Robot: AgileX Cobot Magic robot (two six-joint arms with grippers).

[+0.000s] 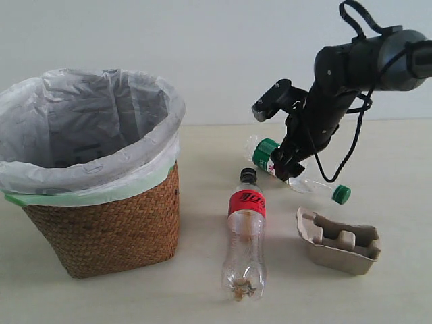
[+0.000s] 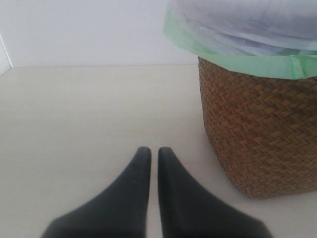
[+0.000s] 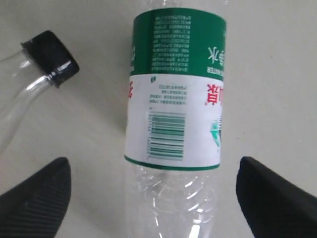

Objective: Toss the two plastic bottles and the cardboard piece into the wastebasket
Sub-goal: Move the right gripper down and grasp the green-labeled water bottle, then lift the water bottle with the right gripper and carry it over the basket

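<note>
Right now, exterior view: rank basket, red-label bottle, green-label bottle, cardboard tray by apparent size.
1. basket
2. red-label bottle
3. cardboard tray
Unranked: green-label bottle, partly behind the arm.

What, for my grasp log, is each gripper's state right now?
Left gripper: closed, holding nothing.
Right gripper: open, jaws on either side of the green-label bottle, not gripping it.

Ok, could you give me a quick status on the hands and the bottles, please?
Right hand open over green-label bottle, not gripping. Left hand shut, beside wastebasket. Red-label bottle lies close by; cardboard tray apart.
</note>
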